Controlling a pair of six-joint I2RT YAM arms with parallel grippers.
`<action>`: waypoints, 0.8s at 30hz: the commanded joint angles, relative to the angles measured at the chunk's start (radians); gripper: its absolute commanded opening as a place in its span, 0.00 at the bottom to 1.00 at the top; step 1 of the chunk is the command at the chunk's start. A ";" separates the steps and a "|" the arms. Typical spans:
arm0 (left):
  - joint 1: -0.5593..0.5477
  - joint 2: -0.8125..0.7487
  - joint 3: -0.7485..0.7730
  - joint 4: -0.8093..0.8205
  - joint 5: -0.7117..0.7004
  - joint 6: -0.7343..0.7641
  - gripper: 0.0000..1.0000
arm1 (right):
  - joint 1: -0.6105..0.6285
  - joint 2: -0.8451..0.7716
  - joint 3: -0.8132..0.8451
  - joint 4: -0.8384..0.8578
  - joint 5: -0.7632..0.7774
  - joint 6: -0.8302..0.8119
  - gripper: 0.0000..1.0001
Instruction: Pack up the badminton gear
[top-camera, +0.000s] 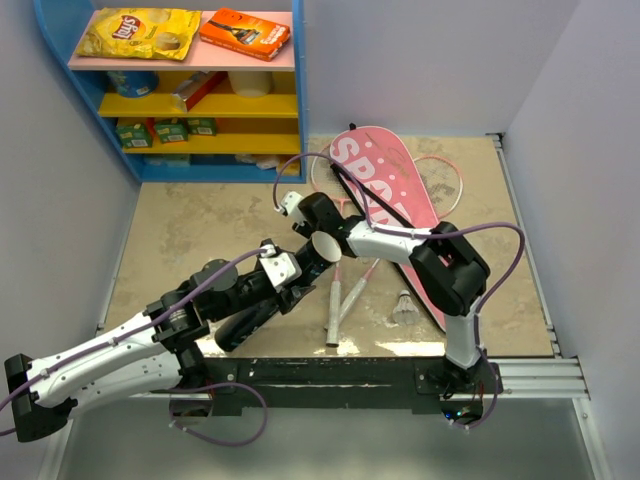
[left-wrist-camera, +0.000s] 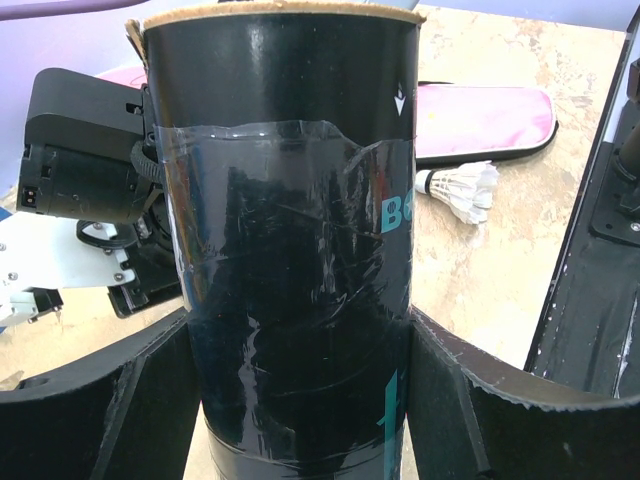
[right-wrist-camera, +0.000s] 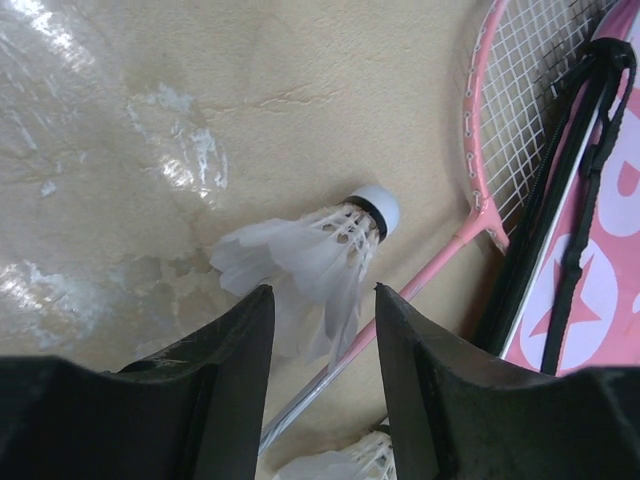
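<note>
My left gripper (top-camera: 280, 285) (left-wrist-camera: 300, 340) is shut on the long black tube (top-camera: 240, 322) (left-wrist-camera: 290, 250) and holds it tilted, mouth towards the right gripper. My right gripper (top-camera: 310, 222) (right-wrist-camera: 325, 290) hangs above the floor, closing on the feather skirt of a white shuttlecock (right-wrist-camera: 320, 245), cork pointing away. A second shuttlecock (right-wrist-camera: 335, 465) lies below it by a pink racket (right-wrist-camera: 440, 262). A third shuttlecock (top-camera: 403, 307) (left-wrist-camera: 460, 190) lies near the pink SPORT bag (top-camera: 400, 200) (left-wrist-camera: 480, 120) (right-wrist-camera: 600, 270). Both rackets' handles (top-camera: 335, 320) lie mid-table.
A blue shelf (top-camera: 170, 90) with snack packets and an orange box (top-camera: 245, 32) stands at the back left. The right arm's black wrist (left-wrist-camera: 80, 150) is close beside the tube's top. A black rail (top-camera: 330, 370) runs along the near edge.
</note>
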 joint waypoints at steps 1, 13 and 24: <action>-0.003 -0.002 0.000 0.051 0.011 0.023 0.00 | 0.004 0.001 0.021 0.094 0.067 -0.041 0.45; -0.001 0.002 -0.001 0.051 0.009 0.026 0.00 | -0.002 0.023 0.032 0.114 0.065 -0.014 0.00; -0.001 -0.018 -0.009 0.057 -0.008 0.029 0.00 | -0.057 -0.152 0.128 -0.070 0.235 0.202 0.00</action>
